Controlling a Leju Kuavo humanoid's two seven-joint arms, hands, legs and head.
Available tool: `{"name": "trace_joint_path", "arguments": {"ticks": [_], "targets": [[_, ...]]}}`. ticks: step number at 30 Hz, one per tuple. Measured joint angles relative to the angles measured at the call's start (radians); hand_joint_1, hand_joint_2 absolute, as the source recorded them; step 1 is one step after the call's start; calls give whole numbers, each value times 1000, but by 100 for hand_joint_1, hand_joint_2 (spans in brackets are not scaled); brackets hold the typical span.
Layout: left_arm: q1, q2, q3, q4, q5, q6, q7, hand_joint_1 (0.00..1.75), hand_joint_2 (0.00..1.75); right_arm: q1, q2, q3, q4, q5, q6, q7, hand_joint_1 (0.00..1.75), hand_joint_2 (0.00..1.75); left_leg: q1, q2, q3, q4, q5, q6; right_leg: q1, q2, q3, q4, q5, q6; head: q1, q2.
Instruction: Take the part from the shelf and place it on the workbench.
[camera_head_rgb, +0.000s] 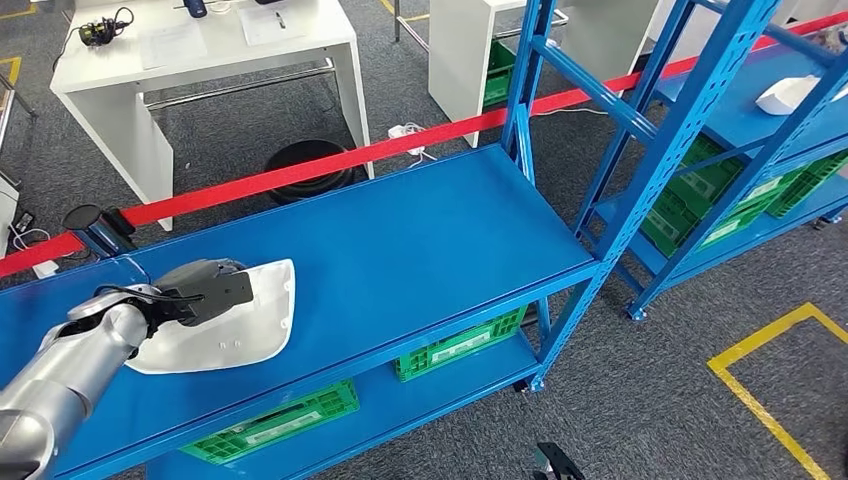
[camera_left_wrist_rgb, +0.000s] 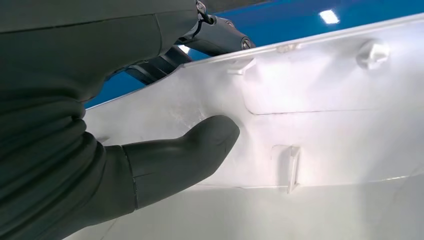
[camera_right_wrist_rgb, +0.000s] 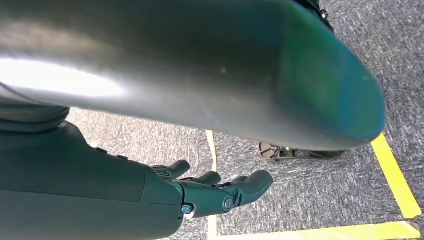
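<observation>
Already left hand around part

A white moulded plastic part was laid flat on the top board of the blue steel shelf, directly under the left hand. Green crates were kept on the lower board, beneath the hand.

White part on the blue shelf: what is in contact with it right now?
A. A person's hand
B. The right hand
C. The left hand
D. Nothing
C: the left hand lies on the white part on the blue shelf, its thumb pressed against the part's surface.
</observation>
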Motion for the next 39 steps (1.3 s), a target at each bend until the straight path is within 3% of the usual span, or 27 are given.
{"name": "trace_joint_path", "arguments": {"ticks": [7,10,13,17,21,27,31,35,37,39], "targets": [[-1,-20,57,-36,98,33,-125,175,175,0,-1,-5,0,-2,5,-1,0,0,0,0,-3,0,0,0,0,1,-4,0,0,0,0,0],[-1,-41,91,-70,149,90,-182,175,175,0,-2,-10,0,-5,3,2,0,0,0,0,-4,0,0,0,0,0,-4,0,0,0,0,0],[0,-69,114,-103,197,147,-200,175,175,0,-2,-18,0,-6,-2,5,0,0,0,1,-4,0,0,0,0,1,-4,0,0,0,0,0],[7,-103,142,-149,293,151,-213,175,175,0,-2,-28,0,-6,-8,4,0,0,0,1,-4,0,0,0,0,1,-5,0,0,0,0,0],[28,-117,170,-258,451,102,-200,175,175,0,-2,-34,0,-2,-11,4,0,0,0,1,-4,0,0,0,0,1,-5,0,0,0,0,0],[101,-97,190,-561,717,-18,-116,175,175,0,-1,-44,0,15,-11,6,0,0,-4,1,-6,1,-3,2,-3,1,-5,-1,0,2,0,0],[146,-83,193,-698,773,-36,-88,175,175,0,-1,-49,0,21,-9,-2,0,0,-8,1,-6,3,-6,7,-9,1,-5,-1,-1,6,0,0],[169,-75,193,-755,775,-37,-83,175,175,0,0,-49,0,23,-9,-8,0,0,-9,1,-5,0,-4,18,-13,0,-3,-2,-2,17,0,0],[172,-74,192,-773,775,-35,-83,175,175,0,0,-49,0,24,-9,-9,0,0,-4,4,-1,-9,5,28,-11,1,-15,31,-32,19,1,0],[176,-73,192,-781,775,-31,-83,175,175,0,0,-49,0,24,-8,-10,0,0,-3,6,-2,-12,10,34,-9,3,-59,137,-101,17,3,0]]}}
